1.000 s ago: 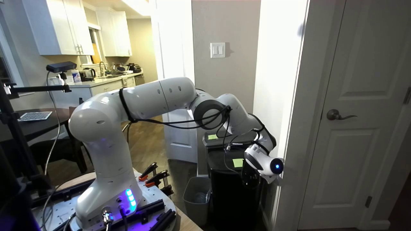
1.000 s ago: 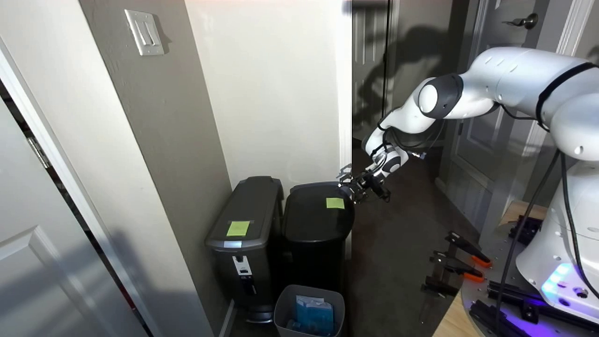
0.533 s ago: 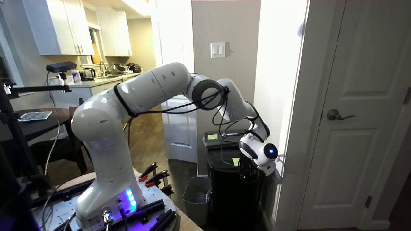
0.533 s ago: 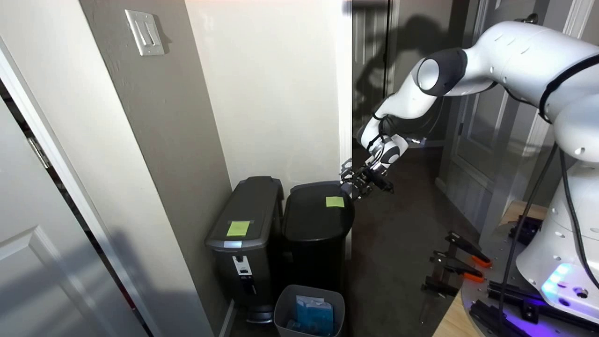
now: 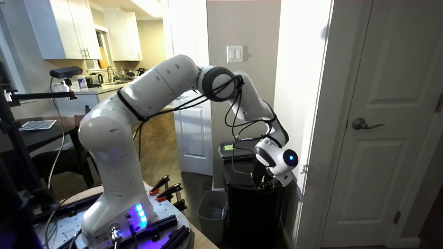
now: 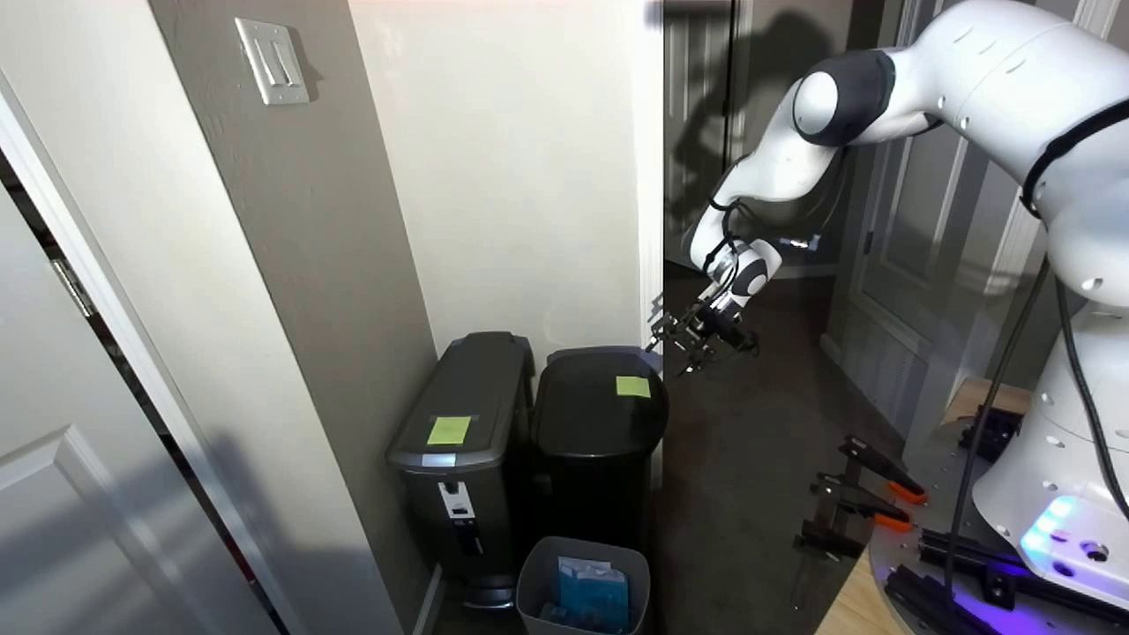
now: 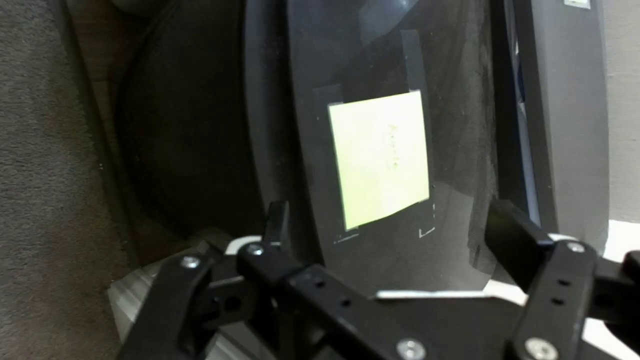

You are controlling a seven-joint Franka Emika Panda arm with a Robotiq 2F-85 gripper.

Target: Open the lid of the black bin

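Note:
The black bin point(image 5: 254, 218) stands near the wall; it also shows in an exterior view point(image 6: 609, 498). Its lid point(image 6: 578, 419) lies flat and looks closed, with a yellow-green sticker point(image 6: 633, 386) on top. In the wrist view the lid point(image 7: 395, 262) and its sticker point(image 7: 380, 157) show between and beyond the fingers. My gripper point(image 7: 389, 215) is open, with nothing between its fingers. In an exterior view the gripper point(image 6: 668, 353) is by the lid's edge on the sticker side. In an exterior view the gripper point(image 5: 259, 183) covers the sticker. Whether it touches the lid I cannot tell.
A second black bin point(image 6: 467, 388) with a pale-labelled lid stands close beside. A grey wastebasket point(image 6: 529, 595) stands in front of both. A pale wall point(image 6: 529, 176) is behind them. Orange-tipped clamps point(image 6: 869, 507) sit at the robot table's edge.
The arm's elbow has risen, and the gripper has moved up and slightly away from the lid's edge. The lid sits very slightly lower than half a second ago.

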